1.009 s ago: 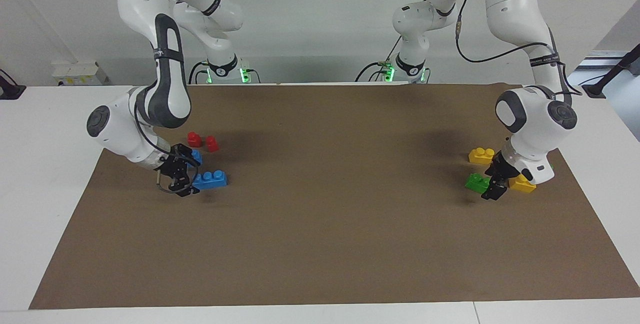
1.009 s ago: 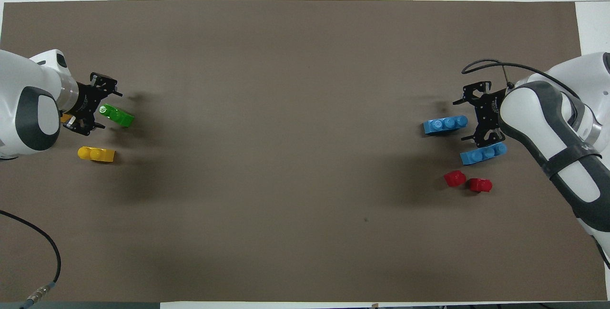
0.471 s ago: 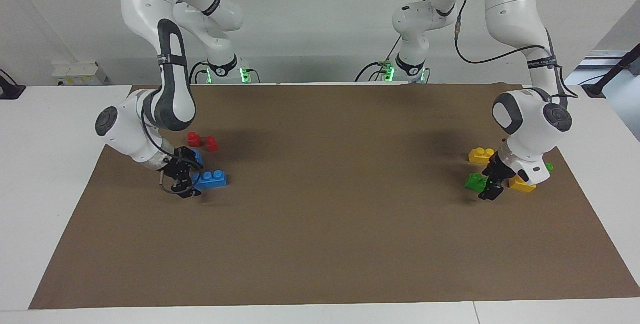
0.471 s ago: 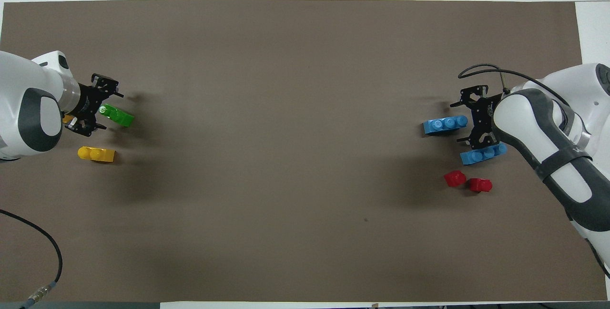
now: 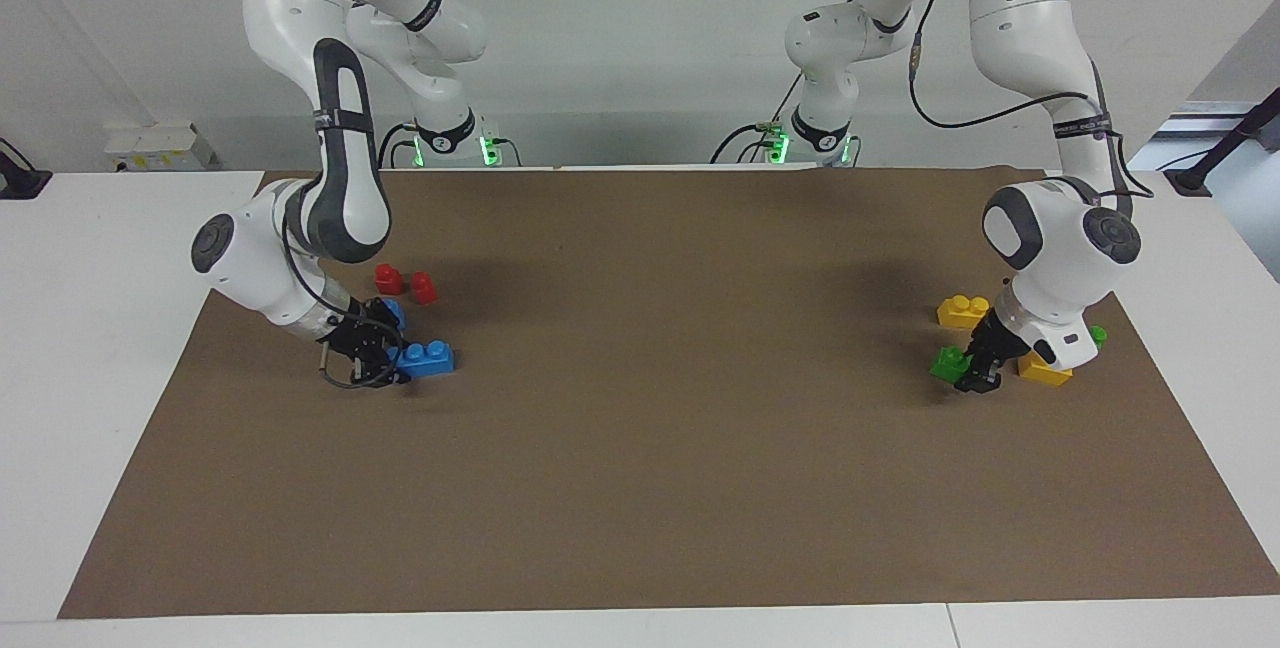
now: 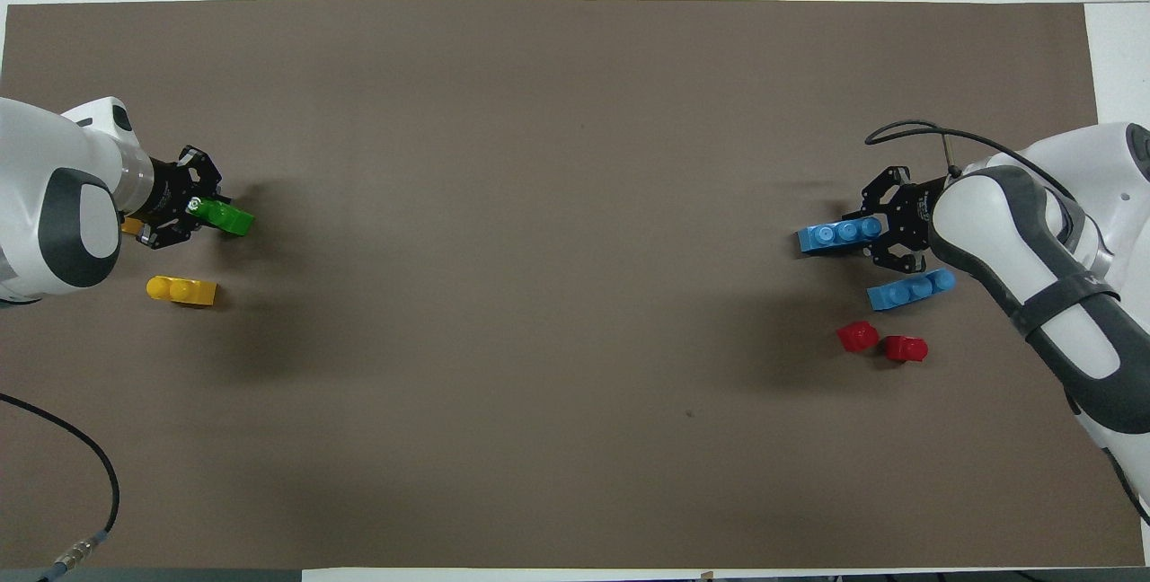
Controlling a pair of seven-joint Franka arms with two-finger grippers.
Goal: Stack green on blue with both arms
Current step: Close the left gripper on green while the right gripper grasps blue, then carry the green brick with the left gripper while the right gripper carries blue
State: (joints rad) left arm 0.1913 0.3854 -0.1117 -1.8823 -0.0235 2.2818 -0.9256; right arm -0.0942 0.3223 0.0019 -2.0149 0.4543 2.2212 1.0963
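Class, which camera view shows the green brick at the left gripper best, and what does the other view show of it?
The overhead view: the green brick shows part of its top and one stud, with the left gripper at its end. In the facing view, the gripper hides much of the brick.

The green brick (image 6: pixel 223 217) is small, bright and two-studded. It lies flat on the brown-covered desk (image 6: pixel 557 205) at the left arm's end, its end between the left gripper's (image 6: pixel 199 207) fingers. The blue brick (image 6: pixel 841 234), longer with three studs in a row, lies flat at the right arm's end, one end between the right gripper's (image 6: pixel 876 233) fingers.
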